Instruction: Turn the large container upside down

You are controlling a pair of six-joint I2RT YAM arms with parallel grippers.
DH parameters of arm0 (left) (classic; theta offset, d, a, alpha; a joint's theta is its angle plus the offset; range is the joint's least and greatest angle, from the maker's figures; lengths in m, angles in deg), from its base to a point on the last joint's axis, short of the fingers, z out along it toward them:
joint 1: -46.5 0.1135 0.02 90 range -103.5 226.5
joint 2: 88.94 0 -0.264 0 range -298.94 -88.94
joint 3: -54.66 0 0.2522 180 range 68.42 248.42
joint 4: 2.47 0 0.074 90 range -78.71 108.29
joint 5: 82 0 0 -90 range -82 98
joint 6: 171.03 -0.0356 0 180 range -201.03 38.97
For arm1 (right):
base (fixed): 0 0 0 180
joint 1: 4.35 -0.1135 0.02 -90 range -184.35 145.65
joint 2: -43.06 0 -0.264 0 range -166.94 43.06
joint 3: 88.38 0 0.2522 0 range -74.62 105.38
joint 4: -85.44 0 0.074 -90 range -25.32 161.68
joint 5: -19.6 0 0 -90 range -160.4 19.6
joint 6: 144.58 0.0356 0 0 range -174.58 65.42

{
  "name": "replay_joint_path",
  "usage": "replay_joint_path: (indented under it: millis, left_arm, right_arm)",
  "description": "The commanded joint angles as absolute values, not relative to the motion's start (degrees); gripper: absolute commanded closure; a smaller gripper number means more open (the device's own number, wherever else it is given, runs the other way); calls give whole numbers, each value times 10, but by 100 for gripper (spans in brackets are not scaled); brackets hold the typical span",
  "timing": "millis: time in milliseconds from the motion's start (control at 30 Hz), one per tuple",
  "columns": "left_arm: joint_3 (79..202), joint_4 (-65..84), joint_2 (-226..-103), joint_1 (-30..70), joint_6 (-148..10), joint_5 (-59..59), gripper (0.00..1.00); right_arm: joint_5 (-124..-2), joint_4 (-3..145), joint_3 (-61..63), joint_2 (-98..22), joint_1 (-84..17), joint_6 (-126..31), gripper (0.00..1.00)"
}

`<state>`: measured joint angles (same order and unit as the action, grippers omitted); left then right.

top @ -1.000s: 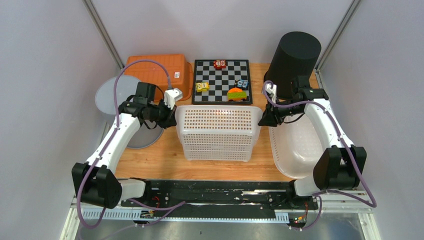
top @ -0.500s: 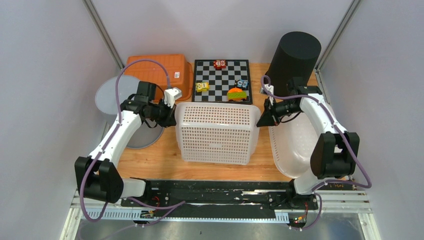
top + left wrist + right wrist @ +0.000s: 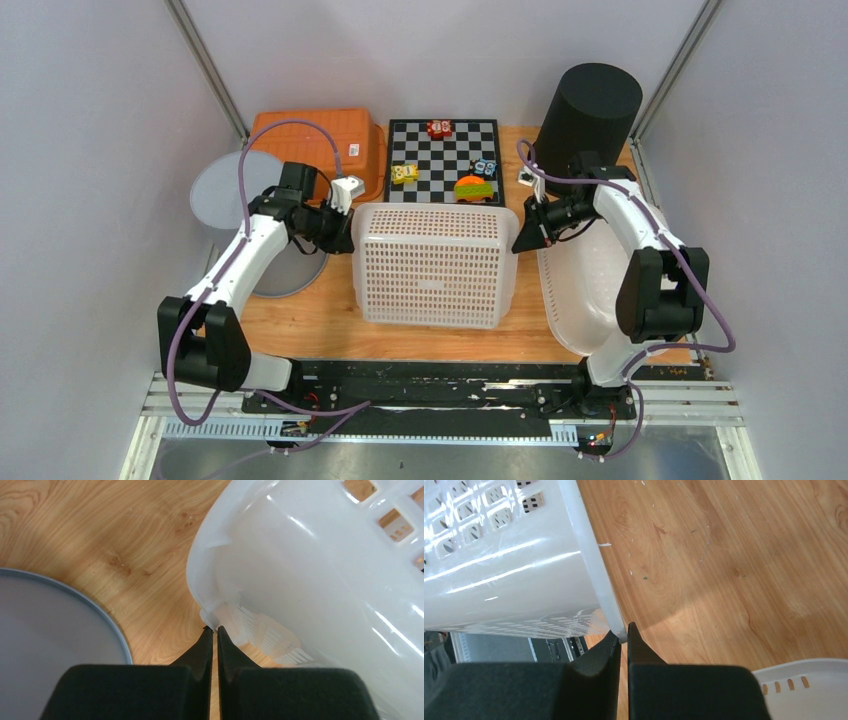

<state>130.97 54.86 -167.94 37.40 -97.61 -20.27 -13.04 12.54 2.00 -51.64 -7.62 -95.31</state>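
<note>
White lattice-holed basket [image 3: 435, 265], black-and-white chequered board [image 3: 450, 150], orange ribbed tub [image 3: 315, 135], matte black cylinder [image 3: 590, 110], pale grey disc [image 3: 220, 190], honey wood-grain bench [image 3: 300, 315], purple cables [image 3: 241, 170], plain white basin [image 3: 590, 290]

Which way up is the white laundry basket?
Nearly upside down: the laundry basket shows its perforated base, rim pinched by left gripper and right gripper.

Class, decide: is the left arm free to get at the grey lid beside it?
Probably not now: the left gripper is clamped on the rim of the basket. Otherwise the lid lies close, with nothing between.
</note>
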Motion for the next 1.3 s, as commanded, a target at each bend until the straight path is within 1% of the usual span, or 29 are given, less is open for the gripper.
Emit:
replay_joint_path:
  millis: [0, 700, 1267]
  left_arm:
    - [1304, 549, -1696, 378, -967, -204, 100]
    - [1312, 539, -1741, 383, -946, -173, 100]
    - [1318, 540, -1731, 384, -951, -175, 100]
  right_arm:
    - [-148, 171, 27, -526, -82, -874, 98]
    - [-218, 229, 32, -563, -83, -763, 98]
    - [-237, 211, 54, -604, -110, -757, 98]
